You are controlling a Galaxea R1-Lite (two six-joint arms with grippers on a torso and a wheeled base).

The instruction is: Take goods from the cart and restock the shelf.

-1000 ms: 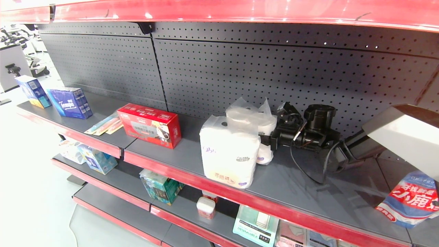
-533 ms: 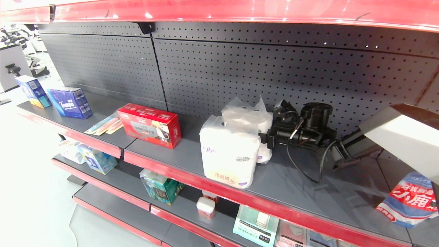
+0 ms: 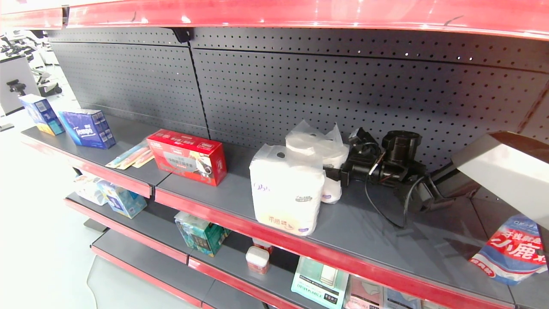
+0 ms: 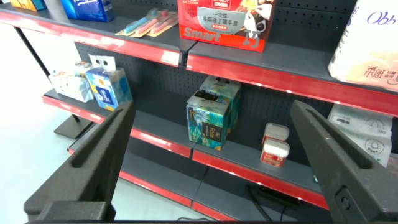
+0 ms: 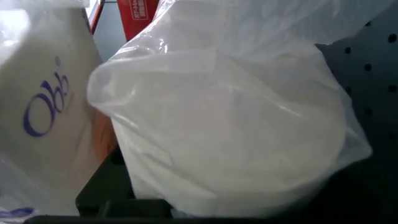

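We see our right gripper (image 3: 339, 174) pinching a bag of paper rolls (image 3: 319, 148) at the back of the shelf (image 3: 369, 231), just behind a bigger white pack (image 3: 286, 193), while our left gripper (image 4: 211, 107) hangs with jaws spread wide near the lower shelves (image 4: 155, 139).

Glossy, crinkled clear plastic around roll pack (image 3: 319, 150); matt perforated metal backboard (image 3: 300, 86).

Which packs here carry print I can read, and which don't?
Red cardboard carton: large white lettering, legible.
White wrapped tissue pack: purple script, legible.
Blue-and-red plastic bag: big white characters, legible.
Dark blue box: white word, legible.
Teal box on lower shelf: too small.
Clear-bagged white rolls in right gripper: purple mark, too small.
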